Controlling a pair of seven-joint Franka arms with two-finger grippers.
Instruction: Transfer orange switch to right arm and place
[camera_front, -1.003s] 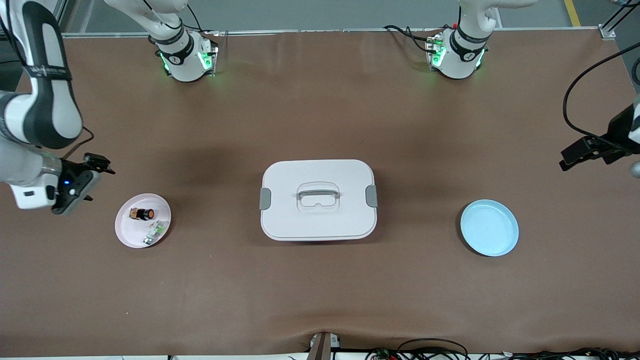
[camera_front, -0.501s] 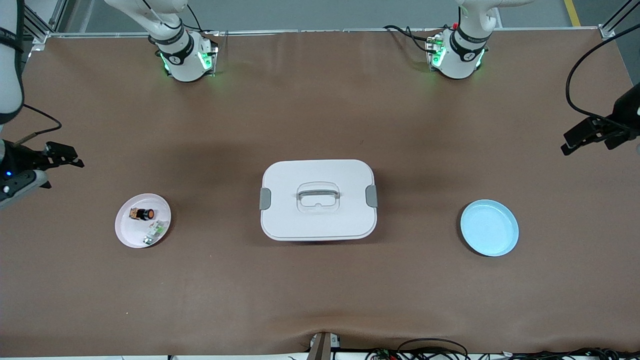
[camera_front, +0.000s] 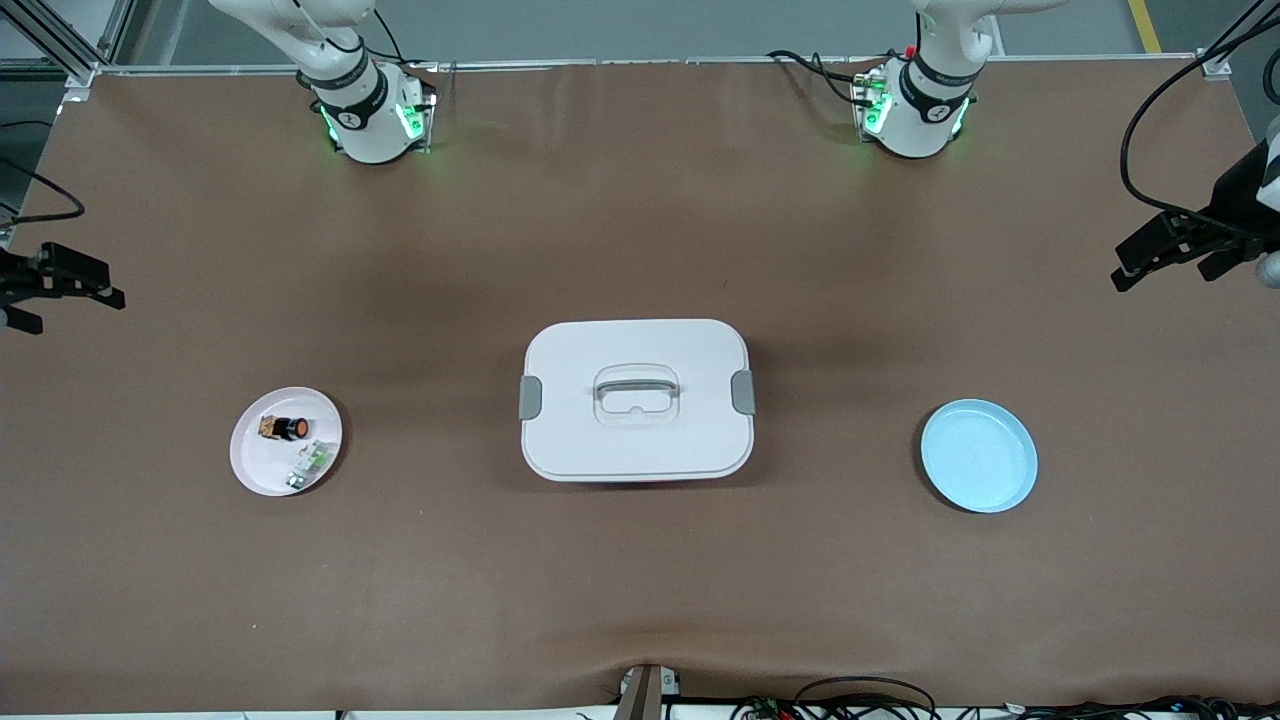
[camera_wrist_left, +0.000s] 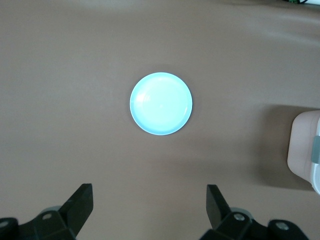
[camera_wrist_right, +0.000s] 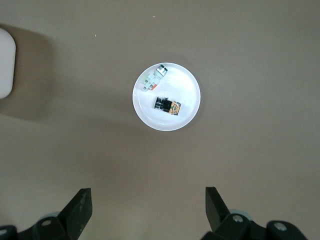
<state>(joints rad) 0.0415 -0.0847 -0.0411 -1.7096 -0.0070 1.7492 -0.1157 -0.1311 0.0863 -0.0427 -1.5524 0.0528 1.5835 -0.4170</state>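
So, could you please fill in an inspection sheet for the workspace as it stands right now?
Surface: brown table, bare apart from the items below.
Job's things: orange switch lies on its side in the pink plate, toward the right arm's end of the table, untouched.
Clutter: small white-and-green component on the same plate; closed white box with grey latches at mid-table; blue plate holding nothing, toward the left arm's end.
Grippers: right gripper open, high over the pink plate; left gripper open, high over the blue plate. Neither holds anything.
Cables: black cable loops to the left wrist; wires along the table's front edge.
Surroundings: both arm bases show green lights.
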